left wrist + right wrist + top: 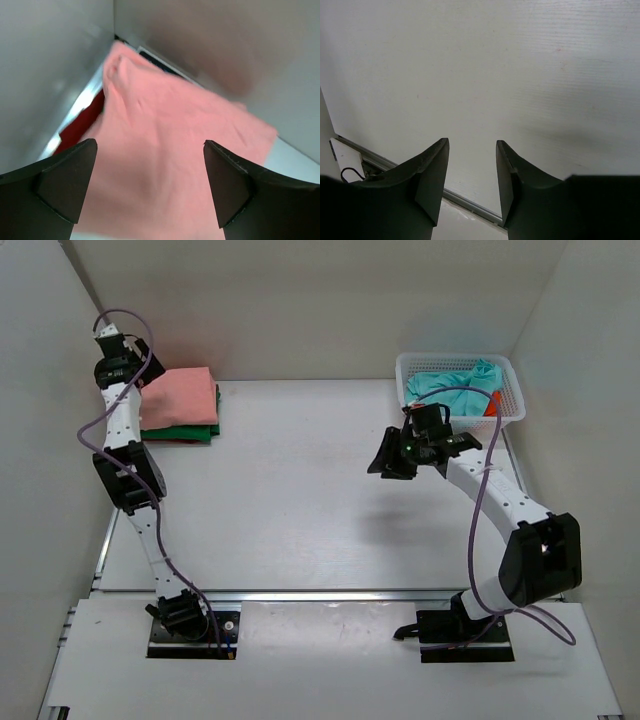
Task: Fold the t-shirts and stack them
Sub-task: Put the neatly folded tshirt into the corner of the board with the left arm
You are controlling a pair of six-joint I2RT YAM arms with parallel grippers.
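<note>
Left end effector (150, 146) wide open above salmon t-shirt (167, 112); right end effector (472, 143) half-open, empty

The left arm (130, 475) is stretched from its base up along the left side, toward the far left, and its wrist is tipped downward. The left gripper (150, 145) is spread wide, the fingers (65, 182) set well apart, and nothing is clasped between them. The right arm (500, 500) is bent sharply at the elbow and extended inward to the left. The right gripper (472, 142) is angled down, its fingers about half parted, and nothing is gripped.
</note>
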